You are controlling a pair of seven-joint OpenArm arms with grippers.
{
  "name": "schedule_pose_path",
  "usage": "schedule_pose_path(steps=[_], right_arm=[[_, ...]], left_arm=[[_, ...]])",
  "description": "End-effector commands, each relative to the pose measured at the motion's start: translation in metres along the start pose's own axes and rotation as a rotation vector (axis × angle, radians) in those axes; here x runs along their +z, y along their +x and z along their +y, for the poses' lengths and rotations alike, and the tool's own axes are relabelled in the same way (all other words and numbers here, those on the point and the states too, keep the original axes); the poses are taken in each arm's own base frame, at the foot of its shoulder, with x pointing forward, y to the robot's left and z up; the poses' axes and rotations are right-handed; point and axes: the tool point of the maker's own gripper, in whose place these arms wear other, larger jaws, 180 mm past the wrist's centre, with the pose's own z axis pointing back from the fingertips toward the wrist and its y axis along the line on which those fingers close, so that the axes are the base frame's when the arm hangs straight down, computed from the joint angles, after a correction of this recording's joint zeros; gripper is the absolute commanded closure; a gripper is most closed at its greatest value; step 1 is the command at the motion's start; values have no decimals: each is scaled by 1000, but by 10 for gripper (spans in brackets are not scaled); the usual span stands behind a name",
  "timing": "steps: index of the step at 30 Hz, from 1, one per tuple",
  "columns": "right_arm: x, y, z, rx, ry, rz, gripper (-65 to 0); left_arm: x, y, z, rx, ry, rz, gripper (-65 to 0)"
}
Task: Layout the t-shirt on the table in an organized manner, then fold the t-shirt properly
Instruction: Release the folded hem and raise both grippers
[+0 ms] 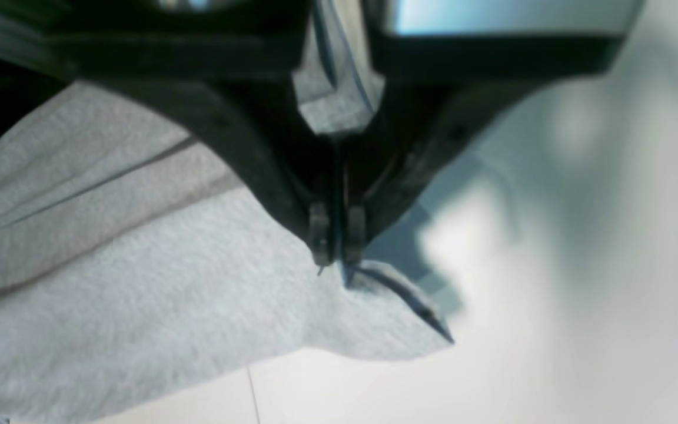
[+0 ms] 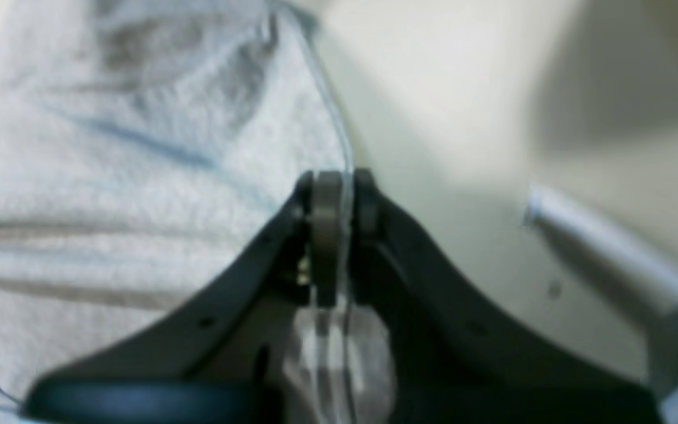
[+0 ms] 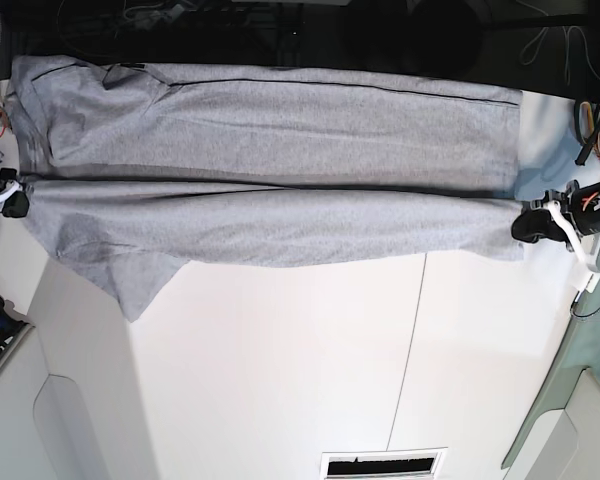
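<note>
The light grey t-shirt (image 3: 270, 170) is stretched wide across the far part of the white table (image 3: 280, 370), with a fold line running left to right. No lettering shows. My left gripper (image 3: 525, 226) is shut on the shirt's edge at the right end; in the left wrist view the gripper (image 1: 336, 259) pinches a corner of the cloth (image 1: 139, 282). My right gripper (image 3: 18, 200) is shut on the shirt's edge at the left end; in the right wrist view the gripper (image 2: 333, 182) clamps the hem of the cloth (image 2: 139, 176). A sleeve flap (image 3: 130, 285) hangs toward the front left.
A dark seam (image 3: 410, 340) runs across the table. A vent slot (image 3: 383, 465) sits at the near edge. A grey-green panel (image 3: 570, 400) lies at the right. Cables (image 3: 590, 125) sit at the far right, and a dark area lies behind the table.
</note>
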Motion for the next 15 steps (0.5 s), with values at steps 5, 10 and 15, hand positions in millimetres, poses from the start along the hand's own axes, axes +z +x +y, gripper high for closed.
schedule_pose_path(steps=[5,10,15], right_arm=[[6,7,-9,-18,-27,-54,-210],[9,46,-8,-14,-32,-229,-354],[3,104,3,3,-69,-328,-354]], left_arm=[[4,20,-3,-19,-12,-56,0],[4,17,-3,-18,-12,-48,0],[4,13,-3,-18,-12,-26,0]])
